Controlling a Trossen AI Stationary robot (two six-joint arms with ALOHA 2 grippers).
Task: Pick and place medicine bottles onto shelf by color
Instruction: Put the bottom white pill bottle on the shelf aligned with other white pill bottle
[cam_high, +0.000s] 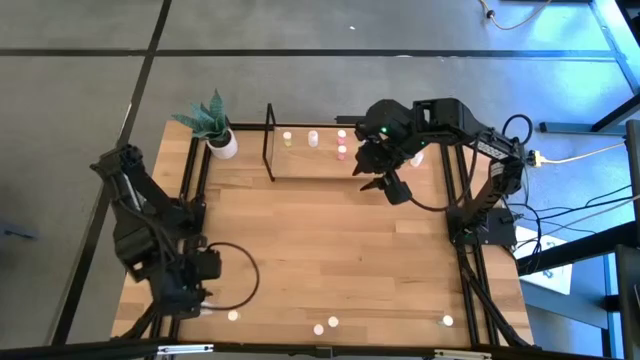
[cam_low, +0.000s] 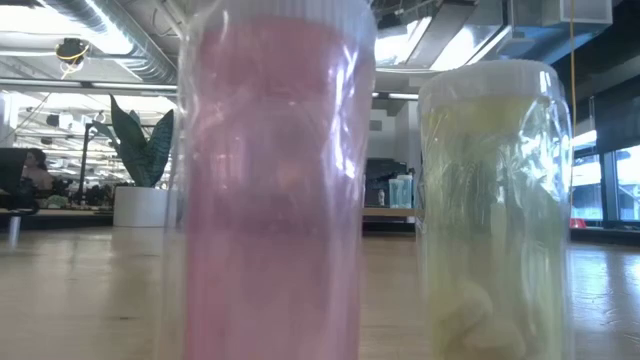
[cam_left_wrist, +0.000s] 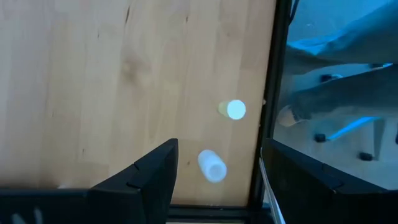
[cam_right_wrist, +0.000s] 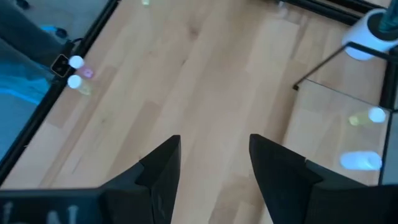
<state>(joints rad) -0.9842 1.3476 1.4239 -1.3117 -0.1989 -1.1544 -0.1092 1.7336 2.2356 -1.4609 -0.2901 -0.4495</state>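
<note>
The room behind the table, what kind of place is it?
Probably an open-plan office or lab: exposed ceiling ducts, desks with a seated person, and a potted plant on the wooden table.

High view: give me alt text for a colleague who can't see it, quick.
Seen from above, the right gripper hangs open and empty by the shelf at the table's far edge, where several bottles already stand. The left gripper is moving, open, at the near left corner, and a few bottles remain along the near edge.
</note>
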